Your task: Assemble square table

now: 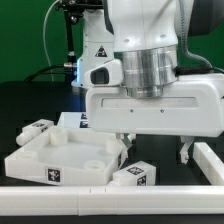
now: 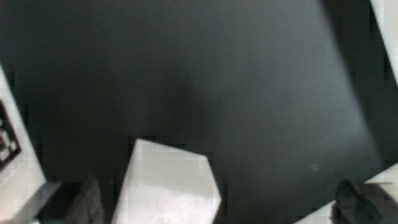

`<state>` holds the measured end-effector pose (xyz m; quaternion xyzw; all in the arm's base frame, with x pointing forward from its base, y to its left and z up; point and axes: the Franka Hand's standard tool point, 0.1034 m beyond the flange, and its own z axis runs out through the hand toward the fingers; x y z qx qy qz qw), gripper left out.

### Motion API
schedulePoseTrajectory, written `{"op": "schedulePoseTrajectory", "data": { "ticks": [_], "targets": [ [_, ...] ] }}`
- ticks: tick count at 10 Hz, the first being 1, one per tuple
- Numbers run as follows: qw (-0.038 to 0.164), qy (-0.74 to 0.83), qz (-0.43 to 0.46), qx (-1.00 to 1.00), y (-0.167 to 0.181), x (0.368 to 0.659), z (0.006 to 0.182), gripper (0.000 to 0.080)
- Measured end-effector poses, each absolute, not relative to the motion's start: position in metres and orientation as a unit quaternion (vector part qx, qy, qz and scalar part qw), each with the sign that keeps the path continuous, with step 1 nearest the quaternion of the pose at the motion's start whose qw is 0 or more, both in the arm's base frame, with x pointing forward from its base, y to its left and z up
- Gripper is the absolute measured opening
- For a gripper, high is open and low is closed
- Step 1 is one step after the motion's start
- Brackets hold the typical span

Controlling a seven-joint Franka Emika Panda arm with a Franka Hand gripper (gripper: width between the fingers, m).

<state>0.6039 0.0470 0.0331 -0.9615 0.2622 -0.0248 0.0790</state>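
The square table top (image 1: 62, 152), a white tray with corner sockets, lies at the exterior view's left. A tagged white leg (image 1: 134, 175) lies just in front of it, another leg (image 1: 39, 128) lies behind it, and a third leg (image 1: 84, 121) is partly hidden by the hand. My gripper (image 1: 156, 150) hangs open just above the table, right of the top and over the front leg. In the wrist view the gripper (image 2: 217, 206) is open with its fingers (image 2: 71, 205) wide apart. A white piece (image 2: 171, 185) lies between them, close to one finger and not gripped.
A long white rail (image 1: 90, 195) runs along the front and turns up the exterior view's right side (image 1: 209, 165). The table surface is black. A white tagged edge (image 2: 7, 130) shows at the wrist view's border. The arm's base stands behind.
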Motion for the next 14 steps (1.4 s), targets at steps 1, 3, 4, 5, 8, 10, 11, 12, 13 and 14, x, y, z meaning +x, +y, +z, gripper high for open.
{"op": "schedulePoseTrajectory", "data": {
  "ticks": [1, 3, 4, 5, 8, 10, 11, 12, 13, 14],
  "targets": [
    [0.079, 0.26, -0.026, -0.962, 0.045, 0.604, 0.029, 0.065],
    [0.076, 0.251, -0.027, -0.965, 0.038, 0.605, 0.022, 0.065],
    [0.076, 0.25, -0.026, -0.965, 0.038, 0.605, 0.02, 0.065],
    [0.076, 0.247, -0.026, -0.966, 0.04, 0.605, 0.02, 0.065],
    [0.073, 0.228, -0.028, -0.971, 0.035, 0.604, 0.017, 0.065],
    [0.071, 0.212, -0.029, -0.974, 0.032, 0.603, 0.016, 0.065],
    [0.071, 0.208, -0.03, -0.975, 0.03, 0.604, 0.016, 0.065],
    [0.071, 0.204, -0.03, -0.976, 0.029, 0.603, 0.016, 0.065],
    [0.071, 0.203, -0.03, -0.976, 0.03, 0.603, 0.015, 0.065],
    [0.071, 0.203, -0.03, -0.976, 0.03, 0.603, 0.015, 0.065]
  ]
}}
